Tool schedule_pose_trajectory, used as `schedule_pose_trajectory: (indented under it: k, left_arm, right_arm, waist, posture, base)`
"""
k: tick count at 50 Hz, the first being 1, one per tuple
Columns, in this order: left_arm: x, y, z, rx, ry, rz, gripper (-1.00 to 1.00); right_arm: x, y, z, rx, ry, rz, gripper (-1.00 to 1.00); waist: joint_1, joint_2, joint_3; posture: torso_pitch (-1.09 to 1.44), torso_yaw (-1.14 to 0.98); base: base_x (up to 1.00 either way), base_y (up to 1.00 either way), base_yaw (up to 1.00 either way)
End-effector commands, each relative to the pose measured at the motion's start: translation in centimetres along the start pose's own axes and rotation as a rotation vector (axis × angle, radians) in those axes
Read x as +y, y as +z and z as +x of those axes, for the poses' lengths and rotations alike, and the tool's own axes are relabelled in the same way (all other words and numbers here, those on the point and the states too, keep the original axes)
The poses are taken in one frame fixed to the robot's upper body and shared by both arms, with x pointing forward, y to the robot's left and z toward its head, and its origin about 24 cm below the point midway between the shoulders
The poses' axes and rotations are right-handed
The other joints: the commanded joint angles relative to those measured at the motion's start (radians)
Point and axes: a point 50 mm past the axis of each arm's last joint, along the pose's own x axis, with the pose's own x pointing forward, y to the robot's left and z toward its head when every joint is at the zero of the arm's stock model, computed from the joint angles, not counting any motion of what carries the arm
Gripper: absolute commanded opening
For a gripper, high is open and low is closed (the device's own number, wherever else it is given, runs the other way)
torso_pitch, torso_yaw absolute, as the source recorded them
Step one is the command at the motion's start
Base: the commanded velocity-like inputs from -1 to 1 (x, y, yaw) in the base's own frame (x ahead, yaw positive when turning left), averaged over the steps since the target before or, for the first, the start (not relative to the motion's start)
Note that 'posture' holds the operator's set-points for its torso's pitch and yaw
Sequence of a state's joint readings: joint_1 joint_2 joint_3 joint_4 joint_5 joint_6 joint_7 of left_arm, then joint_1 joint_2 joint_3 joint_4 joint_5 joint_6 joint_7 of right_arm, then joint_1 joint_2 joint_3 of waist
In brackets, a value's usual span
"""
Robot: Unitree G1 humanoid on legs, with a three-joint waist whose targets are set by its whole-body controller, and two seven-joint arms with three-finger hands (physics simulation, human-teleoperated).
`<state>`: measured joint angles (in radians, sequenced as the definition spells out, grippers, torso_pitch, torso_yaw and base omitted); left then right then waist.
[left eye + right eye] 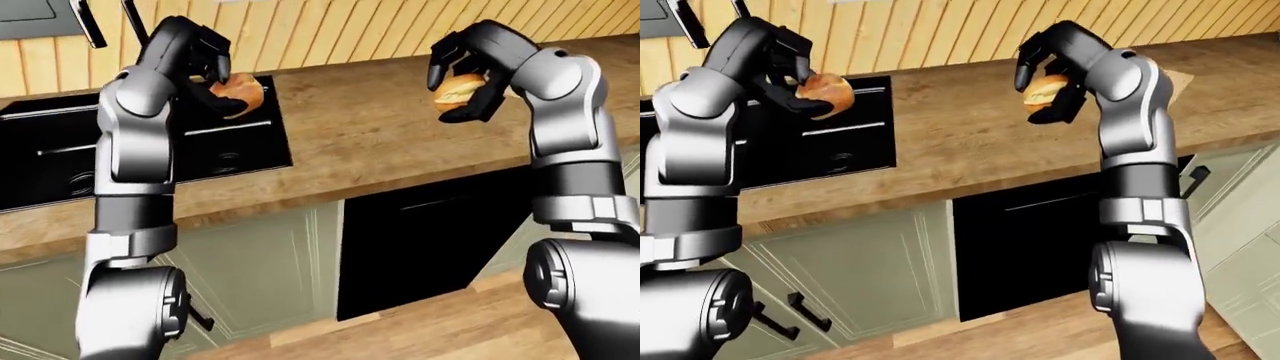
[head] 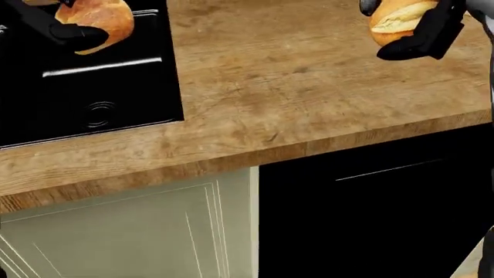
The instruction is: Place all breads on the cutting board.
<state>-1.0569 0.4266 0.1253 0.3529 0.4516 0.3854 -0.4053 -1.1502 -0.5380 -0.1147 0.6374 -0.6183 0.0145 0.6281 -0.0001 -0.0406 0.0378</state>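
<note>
My left hand (image 1: 224, 84) is shut on a round golden bread roll (image 1: 241, 95) and holds it in the air above the right part of the black sink (image 2: 92, 87). My right hand (image 1: 456, 88) is shut on a second, paler split roll (image 1: 458, 91), lifted over the wooden counter (image 2: 308, 87). In the head view the two rolls show at the top left (image 2: 102, 22) and the top right (image 2: 395, 20). A paler wooden patch (image 1: 1174, 78) shows behind my right forearm; I cannot tell whether it is the cutting board.
A dark appliance front (image 2: 370, 208) sits under the counter at the right, with pale green cabinet doors (image 2: 131, 231) to its left. A wooden slat wall (image 1: 330, 30) backs the counter. Wooden floor (image 1: 450, 330) lies below.
</note>
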Motion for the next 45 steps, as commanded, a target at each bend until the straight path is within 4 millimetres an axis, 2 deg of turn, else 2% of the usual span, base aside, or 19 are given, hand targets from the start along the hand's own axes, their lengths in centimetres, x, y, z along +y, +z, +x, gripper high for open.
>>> schedule_pose_trajectory:
  k: [1, 4, 8, 9, 11, 17, 19, 20, 21, 23, 25, 27, 31, 34, 35, 36, 37, 38, 45]
  left_arm:
    - [1.0, 1.7, -0.2, -0.066, 0.042, 0.011, -1.0]
    - [0.9, 2.0, -0.8, -0.076, 0.038, 0.012, -1.0]
    - [0.6, 2.4, -1.1, -0.086, 0.031, 0.014, -1.0]
    - [0.5, 2.4, -1.3, -0.088, 0.028, 0.016, -1.0]
    - [0.5, 2.4, -1.3, -0.09, 0.027, 0.016, -1.0]
    - [0.3, 2.4, -1.3, -0.093, 0.025, 0.016, -1.0]
    - [0.4, 2.5, -1.4, -0.094, 0.026, 0.015, -1.0]
    - [0.4, 2.4, -1.4, -0.094, 0.027, 0.015, -1.0]
    - [0.3, 2.4, -1.3, -0.096, 0.025, 0.015, -1.0]
    - [0.3, 2.4, -1.3, -0.097, 0.025, 0.016, -1.0]
    - [0.3, 2.5, -1.3, -0.097, 0.025, 0.016, -1.0]
    - [0.4, 2.5, -1.3, -0.097, 0.025, 0.016, -1.0]
    - [0.3, 2.5, -1.3, -0.097, 0.024, 0.018, -1.0]
    - [0.4, 2.6, -1.4, -0.099, 0.024, 0.019, -1.0]
    - [0.4, 2.6, -1.4, -0.099, 0.024, 0.019, -1.0]
    - [0.4, 2.6, -1.4, -0.099, 0.024, 0.02, -1.0]
    - [0.5, 2.7, -1.4, -0.1, 0.026, 0.02, -1.0]
    - [0.5, 2.8, -1.4, -0.101, 0.026, 0.02, -1.0]
    - [0.5, 2.9, -1.5, -0.103, 0.024, 0.022, -1.0]
  right_arm:
    - [-1.3, 0.9, -0.5, -0.037, -0.054, -0.015, -1.0]
    - [-1.3, 1.2, -0.7, -0.047, -0.056, -0.014, -1.0]
    - [-1.5, 1.6, -1.0, -0.061, -0.059, -0.015, -1.0]
    - [-1.5, 1.7, -1.1, -0.066, -0.061, -0.015, -1.0]
    - [-1.5, 2.0, -1.2, -0.071, -0.06, -0.017, -1.0]
    - [-1.4, 2.3, -1.2, -0.08, -0.057, -0.021, -1.0]
    - [-1.3, 2.3, -1.1, -0.082, -0.057, -0.021, -1.0]
    - [-1.3, 2.3, -1.0, -0.082, -0.057, -0.022, -1.0]
    - [-1.2, 2.4, -1.0, -0.086, -0.056, -0.021, -1.0]
    - [-1.2, 2.4, -1.1, -0.087, -0.057, -0.021, -1.0]
    - [-1.2, 2.5, -1.1, -0.088, -0.057, -0.022, -1.0]
    - [-1.1, 2.4, -1.1, -0.089, -0.056, -0.022, -1.0]
    - [-1.2, 2.7, -1.1, -0.095, -0.056, -0.023, -1.0]
    - [-1.1, 2.6, -1.2, -0.095, -0.057, -0.022, -1.0]
    - [-1.1, 2.6, -1.1, -0.095, -0.056, -0.022, -1.0]
    - [-1.1, 2.6, -1.1, -0.096, -0.057, -0.021, -1.0]
    - [-1.2, 2.6, -1.1, -0.096, -0.058, -0.021, -1.0]
    - [-1.2, 2.7, -1.2, -0.098, -0.059, -0.021, -1.0]
    - [-1.2, 2.8, -1.2, -0.102, -0.06, -0.021, -1.0]
  waist:
    - [-0.004, -0.011, -0.018]
    - [-0.012, -0.021, -0.015]
    - [-0.026, -0.019, -0.011]
    - [-0.022, -0.017, -0.026]
    - [-0.012, -0.002, -0.034]
    - [0.0, 0.066, -0.01]
    - [0.001, 0.086, -0.014]
    - [0.002, 0.109, -0.024]
    - [0.007, 0.101, -0.03]
    - [0.004, 0.116, -0.033]
    - [0.01, 0.116, -0.043]
    - [0.011, 0.11, -0.034]
    - [0.013, 0.071, -0.022]
    - [0.017, 0.02, -0.027]
    - [0.019, -0.011, -0.031]
    - [0.02, -0.065, -0.044]
    - [0.018, -0.038, -0.039]
    - [0.015, -0.032, -0.024]
    - [0.02, 0.034, -0.009]
  posture:
    - [0.0, 0.0]
    - [0.0, 0.0]
    - [0.0, 0.0]
    - [0.0, 0.0]
    - [0.0, 0.0]
    - [0.0, 0.0]
    - [0.0, 0.0]
    - [0.0, 0.0]
    - [0.0, 0.0]
    - [0.0, 0.0]
    - [0.0, 0.0]
    - [0.0, 0.0]
    - [0.0, 0.0]
    - [0.0, 0.0]
    - [0.0, 0.0]
    - [0.0, 0.0]
    - [0.0, 0.0]
    - [0.0, 0.0]
    - [0.0, 0.0]
  base:
    - [0.0, 0.0, 0.0]
    - [0.0, 0.0, 0.0]
    - [0.0, -0.01, 0.0]
    - [0.0, -0.11, 0.0]
    - [0.0, -0.16, 0.0]
    - [0.0, -0.5, 0.0]
    - [0.0, -0.6, 0.0]
    - [0.0, -0.61, 0.0]
    - [0.0, -0.63, 0.0]
    - [0.0, -0.64, 0.0]
    - [0.0, -0.64, 0.0]
    - [0.0, -0.64, 0.0]
    - [0.0, -0.64, 0.0]
    - [0.0, -0.64, 0.0]
    - [0.0, -0.64, 0.0]
    - [0.0, -0.64, 0.0]
    - [0.0, -0.64, 0.0]
    - [0.0, -0.63, 0.0]
    - [0.0, -0.64, 0.0]
